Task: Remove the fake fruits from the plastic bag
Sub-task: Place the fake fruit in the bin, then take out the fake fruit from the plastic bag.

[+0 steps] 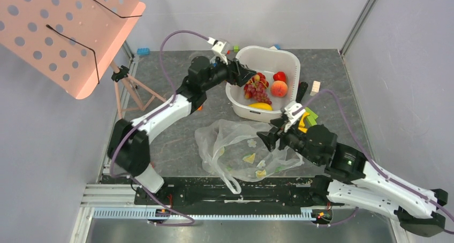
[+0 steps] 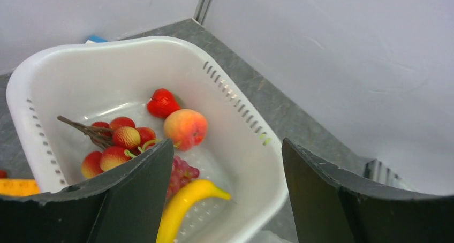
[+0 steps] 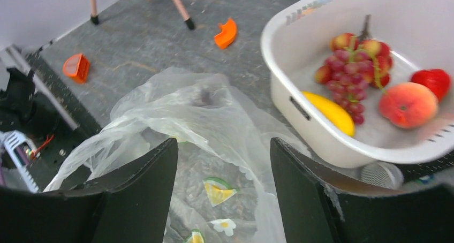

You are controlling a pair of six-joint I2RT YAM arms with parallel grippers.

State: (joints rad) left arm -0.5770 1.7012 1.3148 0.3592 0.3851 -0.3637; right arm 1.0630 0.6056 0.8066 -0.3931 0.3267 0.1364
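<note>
The grey, stone-patterned table [image 1: 171,146] carries a white basin [image 1: 251,113] toward its far side and a crumpled clear plastic bag [image 1: 225,138] just in front of it. A pink stand [image 3: 177,5], an orange curved piece [image 3: 227,32] and an orange block [image 3: 76,67] rest left of the bag. A blue block [image 1: 143,51] lies at the far edge.

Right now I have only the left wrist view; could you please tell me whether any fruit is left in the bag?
Observer: Pale wedge shapes show through the bag, which lies on the near side of the basin. They are print, not loose pieces.
Operator: Thanks. Where is the right gripper?
Observer: The right gripper hovers open over the bag, holding nothing.
Operator: Is anything else lying near the bag?
Observer: An orange curved piece lies beyond it, apart from the film.
</note>
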